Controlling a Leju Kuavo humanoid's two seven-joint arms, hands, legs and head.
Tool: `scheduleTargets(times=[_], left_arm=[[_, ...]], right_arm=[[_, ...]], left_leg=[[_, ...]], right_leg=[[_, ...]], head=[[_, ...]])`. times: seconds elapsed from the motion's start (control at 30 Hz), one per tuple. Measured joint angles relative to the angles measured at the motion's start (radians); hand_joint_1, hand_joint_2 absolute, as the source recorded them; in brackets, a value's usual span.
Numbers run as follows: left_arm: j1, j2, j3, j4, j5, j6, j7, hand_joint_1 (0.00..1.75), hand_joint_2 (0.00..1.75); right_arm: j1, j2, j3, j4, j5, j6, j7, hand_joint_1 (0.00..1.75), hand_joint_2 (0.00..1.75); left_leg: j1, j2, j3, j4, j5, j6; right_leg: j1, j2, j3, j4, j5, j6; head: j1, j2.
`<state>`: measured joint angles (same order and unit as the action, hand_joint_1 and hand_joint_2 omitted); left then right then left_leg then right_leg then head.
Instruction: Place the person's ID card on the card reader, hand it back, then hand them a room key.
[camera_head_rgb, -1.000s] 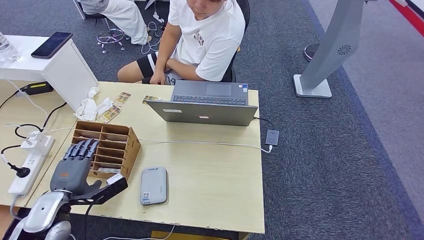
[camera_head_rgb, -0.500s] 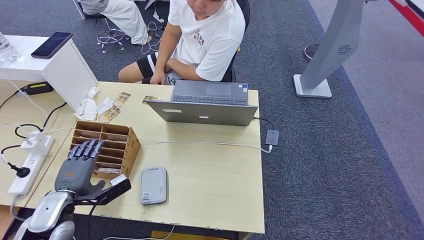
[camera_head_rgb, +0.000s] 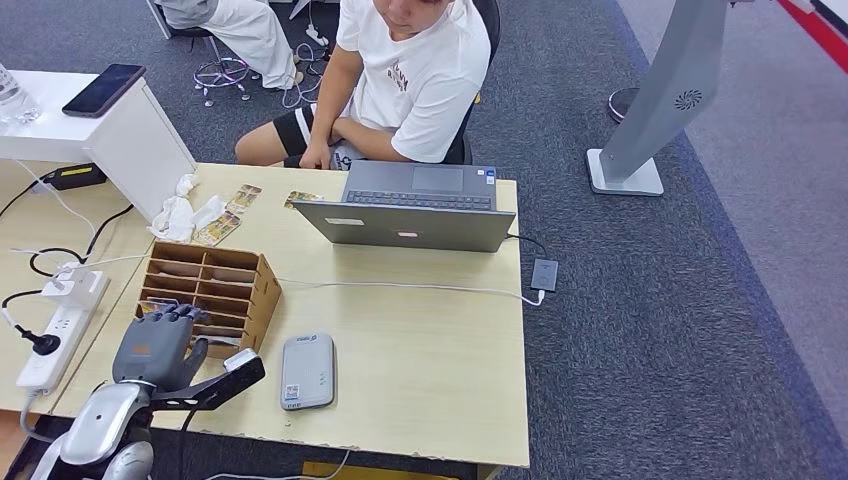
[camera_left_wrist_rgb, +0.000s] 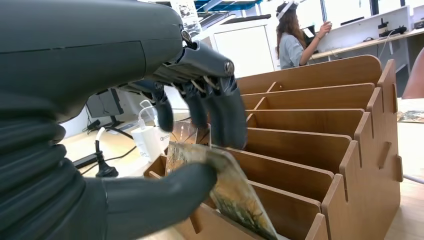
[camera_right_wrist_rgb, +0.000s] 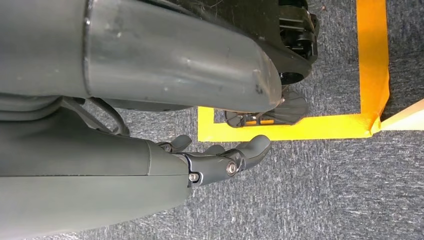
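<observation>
From above, my left hand (camera_head_rgb: 152, 348) covers the near slots of the wooden card rack (camera_head_rgb: 243, 290), so the card (camera_left_wrist_rgb: 235, 195) between my thumb and fingers (camera_left_wrist_rgb: 227, 117) is hidden there. At the wrist, that card's print is too blurred to read. My right hand (camera_right_wrist_rgb: 220, 157) hangs half behind its own cover.

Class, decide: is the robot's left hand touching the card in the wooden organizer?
Touching. The left wrist view shows the left hand pinching the card between thumb and fingers.
</observation>
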<state>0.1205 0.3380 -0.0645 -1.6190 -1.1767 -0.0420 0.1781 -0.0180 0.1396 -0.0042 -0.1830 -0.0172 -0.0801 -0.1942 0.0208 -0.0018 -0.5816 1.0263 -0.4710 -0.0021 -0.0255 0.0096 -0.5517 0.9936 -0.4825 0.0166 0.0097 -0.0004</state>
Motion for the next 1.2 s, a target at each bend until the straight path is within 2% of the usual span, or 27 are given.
scheduleTargets(times=[0.5,0.6,0.77,0.87,1.0,1.1,1.2], left_arm=[[0.004,0.0,0.0,-0.006,0.011,0.008,-0.003,1.75,1.75],[0.01,0.0,-0.002,-0.018,0.0,0.032,-0.014,1.75,1.75],[0.064,0.002,-0.055,-0.172,-0.085,0.173,-0.053,1.75,1.75],[0.095,0.007,-0.09,-0.272,-0.104,0.185,-0.052,1.75,1.75],[0.115,0.019,-0.111,-0.334,-0.1,0.206,-0.061,1.75,1.75],[0.146,0.048,-0.136,-0.391,-0.103,0.271,-0.091,1.75,1.75],[0.198,0.099,-0.164,-0.478,-0.133,0.346,-0.098,1.75,1.75]], right_arm=[[0.0,0.0,0.0,0.0,0.0,0.0,0.0,0.0,0.0],[0.0,0.0,0.0,0.0,-0.004,-0.004,-0.002,0.0,0.0],[0.003,0.004,-0.009,0.0,-0.034,-0.044,-0.024,0.0,0.0],[0.004,0.008,-0.018,0.0,-0.036,-0.049,-0.027,0.0,0.0],[0.005,0.01,-0.023,0.0,-0.039,-0.049,-0.029,0.0,0.0],[0.006,0.012,-0.033,0.0,-0.052,-0.054,-0.038,0.0,0.0],[0.009,0.013,-0.047,0.0,-0.058,-0.055,-0.048,0.0,0.0]], left_leg=[[0.0,0.0,0.0,0.0,0.0,0.0],[0.0,0.0,0.0,0.0,0.0,0.0],[0.0,0.0,0.0,0.0,0.0,0.0],[0.0,0.0,0.0,0.0,0.0,0.0],[0.0,0.0,0.0,0.0,0.0,0.0],[0.0,0.0,0.0,0.0,0.0,0.0],[0.0,0.0,0.0,0.0,0.0,0.0]], right_leg=[[0.0,0.0,0.0,0.0,0.0,0.0],[0.0,0.0,0.0,0.0,0.0,0.0],[0.0,0.0,0.0,0.0,0.0,0.0],[0.0,0.0,0.0,0.0,0.0,0.0],[0.0,0.0,0.0,0.0,0.0,0.0],[0.0,0.0,0.0,0.0,0.0,0.0],[0.0,0.0,-0.001,0.0,0.0,0.0]], head=[[0.0,0.0],[0.0,0.0],[0.0,0.0],[0.001,0.0],[0.001,0.0],[0.001,0.0],[0.001,0.0]])
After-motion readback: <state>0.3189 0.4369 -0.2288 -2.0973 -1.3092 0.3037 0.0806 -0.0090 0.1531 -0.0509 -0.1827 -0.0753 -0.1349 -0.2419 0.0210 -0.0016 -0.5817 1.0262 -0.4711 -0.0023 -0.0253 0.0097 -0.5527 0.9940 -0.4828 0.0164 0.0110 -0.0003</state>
